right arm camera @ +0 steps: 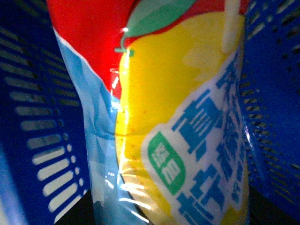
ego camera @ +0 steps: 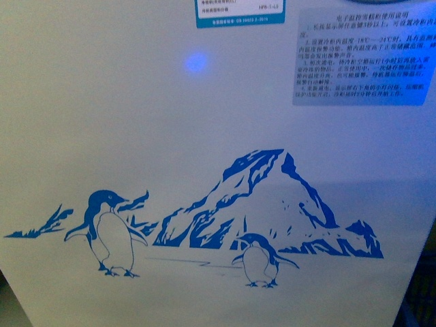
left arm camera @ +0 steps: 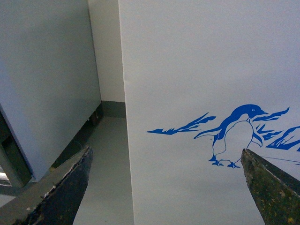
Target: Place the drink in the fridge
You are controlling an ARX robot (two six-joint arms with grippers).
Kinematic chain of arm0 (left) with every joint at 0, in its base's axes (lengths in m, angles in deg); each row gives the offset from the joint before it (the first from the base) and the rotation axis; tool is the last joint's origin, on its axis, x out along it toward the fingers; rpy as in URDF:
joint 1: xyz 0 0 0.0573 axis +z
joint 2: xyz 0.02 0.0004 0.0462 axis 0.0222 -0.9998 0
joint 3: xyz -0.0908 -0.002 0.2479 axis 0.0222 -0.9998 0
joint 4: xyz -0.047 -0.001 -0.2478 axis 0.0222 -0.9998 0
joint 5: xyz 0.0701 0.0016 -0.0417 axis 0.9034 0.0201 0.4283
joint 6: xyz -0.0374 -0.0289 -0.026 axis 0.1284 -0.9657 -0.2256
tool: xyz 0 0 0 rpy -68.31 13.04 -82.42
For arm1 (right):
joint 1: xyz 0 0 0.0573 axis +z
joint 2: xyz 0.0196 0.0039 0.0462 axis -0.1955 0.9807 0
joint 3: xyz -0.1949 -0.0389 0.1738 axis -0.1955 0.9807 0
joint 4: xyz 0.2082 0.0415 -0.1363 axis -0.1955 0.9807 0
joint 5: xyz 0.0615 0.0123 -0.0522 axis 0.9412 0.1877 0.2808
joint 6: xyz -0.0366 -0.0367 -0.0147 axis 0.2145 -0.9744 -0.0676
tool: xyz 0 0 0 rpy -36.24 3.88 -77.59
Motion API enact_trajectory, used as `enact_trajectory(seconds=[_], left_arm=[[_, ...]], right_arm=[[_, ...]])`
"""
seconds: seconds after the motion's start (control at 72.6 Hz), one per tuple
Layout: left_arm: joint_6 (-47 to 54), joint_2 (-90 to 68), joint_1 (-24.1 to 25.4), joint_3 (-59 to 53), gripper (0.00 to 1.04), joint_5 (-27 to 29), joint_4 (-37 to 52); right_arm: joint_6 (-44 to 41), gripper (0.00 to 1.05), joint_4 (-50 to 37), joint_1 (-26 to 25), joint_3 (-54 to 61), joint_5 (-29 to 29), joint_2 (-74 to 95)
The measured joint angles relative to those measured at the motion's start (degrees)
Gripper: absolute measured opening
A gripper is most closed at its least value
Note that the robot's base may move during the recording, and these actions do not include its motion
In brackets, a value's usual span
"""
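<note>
Left gripper (left arm camera: 168,187) splayed, empty, fridge (left arm camera: 197,70) corner edge ahead between its fingers; floor gap (left arm camera: 105,164) ahead beside cabinet (left arm camera: 42,84). Drink (right arm camera: 168,117) close before right gripper, long axis along basket (right arm camera: 42,140) walls; its grip: cannot tell.

The fridge (ego camera: 204,136) is looming right in front, a sticker (ego camera: 361,58) sitting at its face's upper right. A cabinet (left arm camera: 47,84) is standing just beside it, floor (left arm camera: 105,178) running between. The drink (right arm camera: 164,117) is sitting inside a basket (right arm camera: 33,117), walls rising on both sides.

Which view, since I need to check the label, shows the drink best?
The right wrist view: the drink fills it, label close up, between blue slotted walls. Front and left wrist views show the fridge, no drink.
</note>
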Motion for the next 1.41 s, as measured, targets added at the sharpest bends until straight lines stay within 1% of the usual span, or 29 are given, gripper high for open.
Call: enact_trajectory(seconds=[0.069, 0.138, 0.193, 0.207, 0.289, 0.303, 0.345, 0.358, 0.482, 0.51, 0.675, 0.772, 0.854, 1.075, 1.24, 1.406], left_arm=[[0.0, 0.0, 0.0, 0.0, 0.97, 0.0, 0.0], [0.0, 0.0, 0.0, 0.0, 0.97, 0.0, 0.0], [0.0, 0.0, 0.0, 0.0, 0.97, 0.0, 0.0], [0.0, 0.0, 0.0, 0.0, 0.97, 0.0, 0.0], [0.0, 0.0, 0.0, 0.0, 0.97, 0.0, 0.0], [0.0, 0.0, 0.0, 0.0, 0.97, 0.0, 0.0], [0.0, 0.0, 0.0, 0.0, 0.97, 0.0, 0.0], [0.0, 0.0, 0.0, 0.0, 0.97, 0.0, 0.0], [0.0, 0.0, 0.0, 0.0, 0.97, 0.0, 0.0], [0.0, 0.0, 0.0, 0.0, 0.97, 0.0, 0.0], [0.0, 0.0, 0.0, 0.0, 0.97, 0.0, 0.0], [0.0, 0.0, 0.0, 0.0, 0.97, 0.0, 0.0], [0.0, 0.0, 0.0, 0.0, 0.97, 0.0, 0.0], [0.0, 0.0, 0.0, 0.0, 0.97, 0.0, 0.0], [0.0, 0.0, 0.0, 0.0, 0.97, 0.0, 0.0], [0.0, 0.0, 0.0, 0.0, 0.97, 0.0, 0.0]], right_arm=[[0.4, 0.43, 8.3, 0.1, 3.4, 1.2, -15.7], [1.0, 0.43, 13.4, 1.1, 3.9, 1.5, -24.8], [1.3, 0.43, 17.3, 2.6, 3.8, 1.5, -31.9], [1.5, 0.43, 19.1, 3.6, 3.7, 1.5, -35.4], [1.8, 0.43, 23.9, 7.1, 2.9, 1.1, -45.3], [1.9, 0.43, 25.6, 9.0, 2.4, 0.5, -49.6], [1.8, 0.43, 27.0, 11.2, 1.8, -0.9, -53.6], [1.8, 0.43, 27.6, 12.8, 1.4, -2.1, -56.2], [1.7, 0.43, 29.3, 18.7, -0.4, -7.3, -64.8], [1.8, 0.43, 29.9, 20.4, -0.9, -9.6, -67.3], [3.6, 0.43, 33.9, 25.4, -1.9, -14.7, -74.6], [4.5, 0.43, 34.9, 28.0, -1.9, -17.5, -78.1], [4.7, 0.43, 34.7, 29.6, -1.9, -18.6, -79.6], [4.3, 0.43, 29.8, 30.8, -2.0, -16.2, -80.4], [2.6, 0.43, 23.6, 30.9, -1.2, -14.6, -81.1], [2.0, 0.43, 23.0, 31.4, -0.6, -13.9, -81.3]])
